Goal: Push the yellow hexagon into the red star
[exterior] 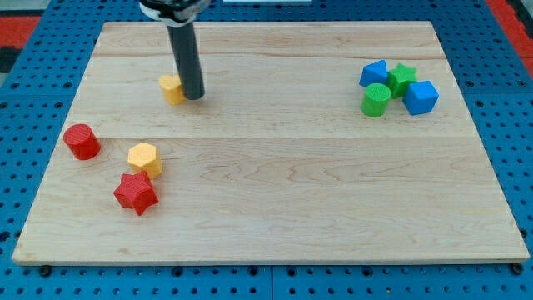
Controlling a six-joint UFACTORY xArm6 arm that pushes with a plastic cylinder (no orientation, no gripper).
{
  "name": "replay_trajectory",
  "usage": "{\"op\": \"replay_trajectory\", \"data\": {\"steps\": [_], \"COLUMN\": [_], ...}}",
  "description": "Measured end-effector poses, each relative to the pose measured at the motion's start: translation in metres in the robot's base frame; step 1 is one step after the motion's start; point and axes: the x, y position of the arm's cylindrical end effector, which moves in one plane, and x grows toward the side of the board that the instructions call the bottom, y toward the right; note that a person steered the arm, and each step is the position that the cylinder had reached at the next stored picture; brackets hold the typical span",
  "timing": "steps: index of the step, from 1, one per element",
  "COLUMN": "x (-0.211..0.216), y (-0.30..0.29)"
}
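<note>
The yellow hexagon (144, 158) lies at the view's lower left of the wooden board. The red star (136, 193) lies just below it, touching or almost touching. My tip (193, 96) is well above and to the right of the hexagon, near the view's top left. It stands right beside a small yellow block (171, 88), on that block's right, and partly hides it.
A red cylinder (82, 142) lies left of the hexagon near the board's left edge. At the view's upper right a cluster holds a blue block (374, 73), a green star (401, 78), a green cylinder (376, 99) and a blue cube (421, 97).
</note>
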Motion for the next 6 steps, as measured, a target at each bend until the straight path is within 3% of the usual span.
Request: {"op": "replay_trajectory", "data": {"steps": [1,2,4,5,6], "x": [-0.001,0.017,0.124,0.142,0.143], "y": [-0.046,-0.035,-0.043,-0.103,-0.127]}}
